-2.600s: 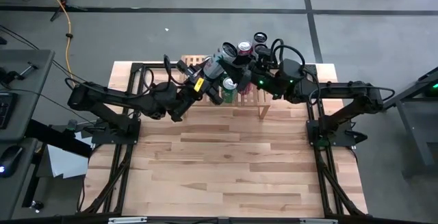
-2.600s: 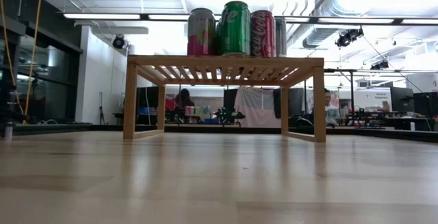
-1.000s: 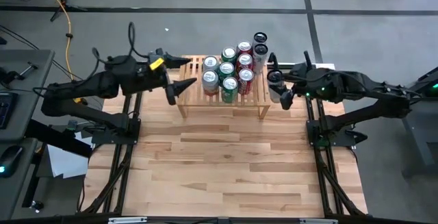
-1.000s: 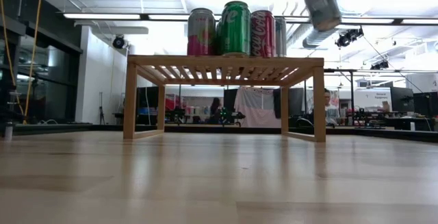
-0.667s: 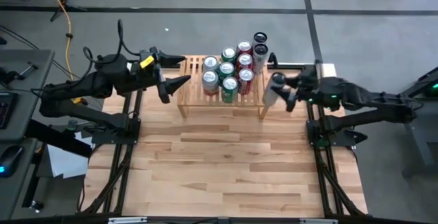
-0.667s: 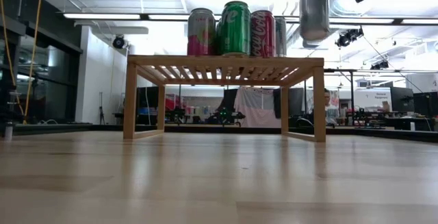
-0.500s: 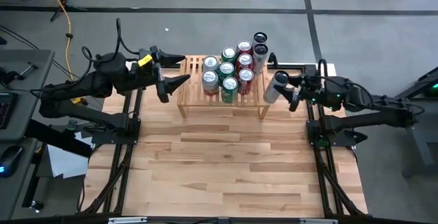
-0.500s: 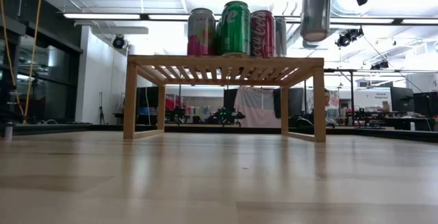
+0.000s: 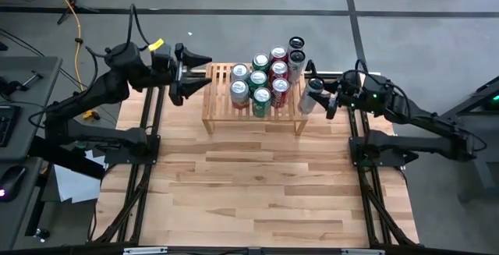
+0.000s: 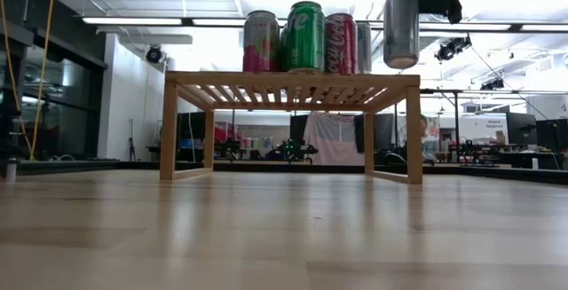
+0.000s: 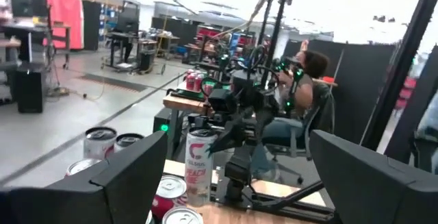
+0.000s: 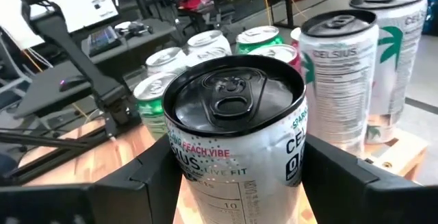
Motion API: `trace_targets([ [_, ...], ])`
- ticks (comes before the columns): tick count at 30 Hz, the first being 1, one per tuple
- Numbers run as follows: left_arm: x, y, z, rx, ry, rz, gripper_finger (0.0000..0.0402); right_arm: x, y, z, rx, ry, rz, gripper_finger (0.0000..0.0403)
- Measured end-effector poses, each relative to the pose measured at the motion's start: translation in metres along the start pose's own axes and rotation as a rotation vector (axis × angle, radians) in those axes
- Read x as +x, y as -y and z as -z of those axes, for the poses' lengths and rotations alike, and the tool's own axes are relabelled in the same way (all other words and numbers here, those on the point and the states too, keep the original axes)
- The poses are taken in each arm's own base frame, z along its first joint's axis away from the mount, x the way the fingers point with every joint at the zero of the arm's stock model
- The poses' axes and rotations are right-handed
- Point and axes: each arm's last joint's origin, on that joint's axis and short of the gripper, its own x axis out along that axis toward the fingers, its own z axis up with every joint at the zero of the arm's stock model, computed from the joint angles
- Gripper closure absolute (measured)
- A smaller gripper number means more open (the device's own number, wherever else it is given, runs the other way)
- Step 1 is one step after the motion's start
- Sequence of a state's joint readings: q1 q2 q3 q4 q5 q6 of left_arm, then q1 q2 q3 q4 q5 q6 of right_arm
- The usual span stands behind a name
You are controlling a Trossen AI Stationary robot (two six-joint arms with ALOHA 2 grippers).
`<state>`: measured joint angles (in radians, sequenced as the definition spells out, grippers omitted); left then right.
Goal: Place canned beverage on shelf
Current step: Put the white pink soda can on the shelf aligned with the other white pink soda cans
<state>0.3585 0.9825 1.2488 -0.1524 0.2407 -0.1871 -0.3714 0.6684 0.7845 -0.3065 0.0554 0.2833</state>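
The right tool (image 9: 318, 99) is clamped on a tall silver can (image 9: 309, 97), one finger on each side of its body. In the right wrist view the can (image 12: 236, 138) stands upright between the dark fingers (image 12: 359, 183), its dark pull-tab lid facing the camera and "Peach Vibe" lettering on its side. In the low view it (image 10: 400, 19) hangs clear above the right end of the shelf (image 10: 288, 82), its base above the slatted top. From above, the can sits just beside the shelf's right end, close to the surface's (image 9: 257, 177) far right corner.

The shelf (image 9: 214, 99), a low light-wood rack, stands at the middle of the surface's far edge. A cluster of cans (image 9: 261, 79) covers most of it: silver, green and red ones in rows, with two dark-topped cans (image 9: 296, 51) at the far right corner. Its left end shows bare slats.

The left tool (image 9: 195, 79) hovers off the shelf's left end, near the surface's far left corner, its fingers spread apart and gripping nothing. Its wrist view looks across the cans toward the held can (image 11: 198, 166).
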Motion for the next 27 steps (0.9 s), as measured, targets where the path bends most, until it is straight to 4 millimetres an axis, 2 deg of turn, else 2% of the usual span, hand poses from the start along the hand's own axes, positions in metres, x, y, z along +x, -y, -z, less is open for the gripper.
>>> trace_targets([
  [6, -0.002, -0.013, -0.002, -0.104, 0.009, -0.036, 0.0053, 0.006, 0.021, -0.008, -0.041, -0.001, -0.068, 0.0170],
  [12, -0.002, -0.013, -0.012, -0.156, 0.110, -0.023, 0.0053, 0.022, 0.051, -0.009, -0.059, -0.072, -0.207, 0.0170],
  [18, -0.002, -0.013, -0.013, -0.215, 0.130, -0.031, 0.0053, 0.043, 0.077, -0.010, -0.062, -0.074, -0.311, 0.0170],
  [23, -0.002, -0.014, -0.013, -0.222, 0.131, -0.037, 0.0053, 0.057, 0.091, -0.010, -0.057, -0.066, -0.327, 0.0170],
  [27, -0.001, -0.015, -0.013, -0.223, 0.134, -0.058, 0.0053, 0.063, 0.095, -0.009, -0.052, -0.071, -0.331, 0.0170],
])
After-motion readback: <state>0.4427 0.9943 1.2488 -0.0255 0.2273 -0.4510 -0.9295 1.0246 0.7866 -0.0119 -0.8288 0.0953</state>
